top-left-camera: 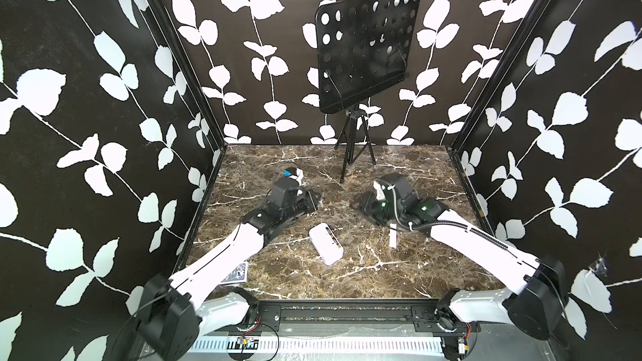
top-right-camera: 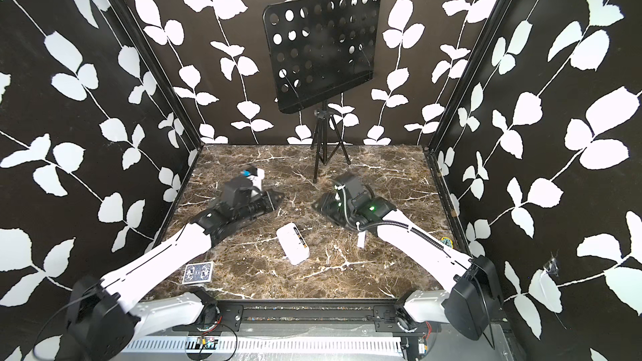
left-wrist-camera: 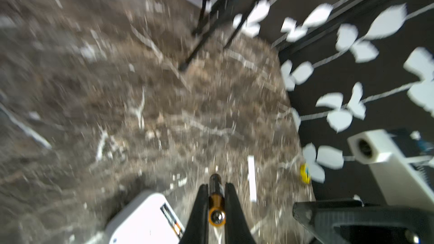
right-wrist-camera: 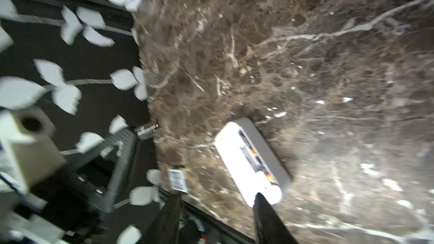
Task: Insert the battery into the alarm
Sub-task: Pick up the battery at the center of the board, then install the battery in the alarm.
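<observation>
Marble-patterned tabletop (top-left-camera: 382, 272) inside a booth with black, leaf-print walls. Both wrist views are motion-blurred.

Alarm (top-left-camera: 326, 244) (top-right-camera: 293, 244): lies flat at centre-near of the table, between the two arms, set diagonally. White back faces up. A slot along one long side shows black and orange-copper contents (right-wrist-camera: 256, 158); too blurred to tell more.

Left gripper (left-wrist-camera: 217, 188): fingers (left-wrist-camera: 199, 207) pinched tight on a battery (left-wrist-camera: 216, 198) with a black and copper body, one metal end cap facing the wrist camera. In both top views this gripper sits to the far left of the alarm, apart from it.

Right gripper (right-wrist-camera: 216, 195): fingers (right-wrist-camera: 267, 219) stand well apart with nothing between them. In the right wrist view one fingertip overlaps the alarm's near end; cannot tell whether it touches. In both top views it sits to the far right of the alarm.

Small white strip (top-left-camera: 393, 239) (top-right-camera: 361, 240): flat on the table, right of the alarm, just beside the right forearm.

Blue-patterned card box (top-right-camera: 198, 272): near-left, partly under the left forearm in a top view (top-left-camera: 238, 272).

Small yellow item (top-right-camera: 448, 241): at the table's right edge; detail unclear.

Black perforated music stand (top-left-camera: 368, 50) on a tripod: far centre.
</observation>
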### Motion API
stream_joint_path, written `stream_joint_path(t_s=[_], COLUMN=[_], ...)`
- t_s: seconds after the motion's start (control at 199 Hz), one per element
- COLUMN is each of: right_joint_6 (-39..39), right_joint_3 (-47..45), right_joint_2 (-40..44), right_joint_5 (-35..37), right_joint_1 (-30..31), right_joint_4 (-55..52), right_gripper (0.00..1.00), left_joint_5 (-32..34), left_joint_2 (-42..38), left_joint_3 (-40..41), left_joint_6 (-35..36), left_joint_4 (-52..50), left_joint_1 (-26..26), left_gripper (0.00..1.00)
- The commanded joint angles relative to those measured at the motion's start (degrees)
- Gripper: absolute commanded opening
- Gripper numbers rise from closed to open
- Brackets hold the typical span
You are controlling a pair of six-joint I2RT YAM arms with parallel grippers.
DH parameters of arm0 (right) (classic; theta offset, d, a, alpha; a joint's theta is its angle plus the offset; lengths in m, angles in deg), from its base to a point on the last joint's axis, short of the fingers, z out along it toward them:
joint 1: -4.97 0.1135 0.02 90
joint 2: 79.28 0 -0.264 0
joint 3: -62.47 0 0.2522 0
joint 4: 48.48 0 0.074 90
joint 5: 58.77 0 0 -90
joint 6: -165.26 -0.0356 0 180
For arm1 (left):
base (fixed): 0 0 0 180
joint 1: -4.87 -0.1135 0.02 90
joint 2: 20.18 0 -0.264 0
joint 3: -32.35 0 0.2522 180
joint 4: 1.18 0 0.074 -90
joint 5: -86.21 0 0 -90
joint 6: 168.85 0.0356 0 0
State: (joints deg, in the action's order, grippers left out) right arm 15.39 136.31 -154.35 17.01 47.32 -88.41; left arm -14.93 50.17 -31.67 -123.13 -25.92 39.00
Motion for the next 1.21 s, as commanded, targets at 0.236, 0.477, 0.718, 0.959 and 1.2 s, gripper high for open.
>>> stream_joint_path(t_s=[0.236,0.477,0.718,0.959,1.2], right_joint_6=[21.88,20.91,21.38,21.51,21.83], right_joint_3=[-12.73,-12.67,-11.93,-11.72,-11.38], right_joint_2=[-1.74,-6.31,-8.35,-9.46,-10.43], right_joint_5=[4.77,5.19,4.90,4.79,4.73], right_joint_1=[10.83,12.24,13.17,13.28,13.40], right_joint_4=[-1.68,2.21,2.93,3.39,3.45], right_gripper=[0.41,0.36,0.35,0.35,0.35], left_joint_5=[-6.86,-3.46,-0.30,-0.46,0.00], left_joint_2=[8.10,13.92,12.16,13.80,15.64], left_joint_3=[-1.37,-4.51,-5.74,-6.44,-6.64], left_joint_6=[-0.31,0.36,2.66,2.82,3.28], left_joint_4=[-11.89,-14.41,-18.53,-20.53,-20.82], left_joint_1=[3.81,8.84,8.82,8.78,8.77], left_gripper=[0.00,0.00,0.00,0.00,0.00])
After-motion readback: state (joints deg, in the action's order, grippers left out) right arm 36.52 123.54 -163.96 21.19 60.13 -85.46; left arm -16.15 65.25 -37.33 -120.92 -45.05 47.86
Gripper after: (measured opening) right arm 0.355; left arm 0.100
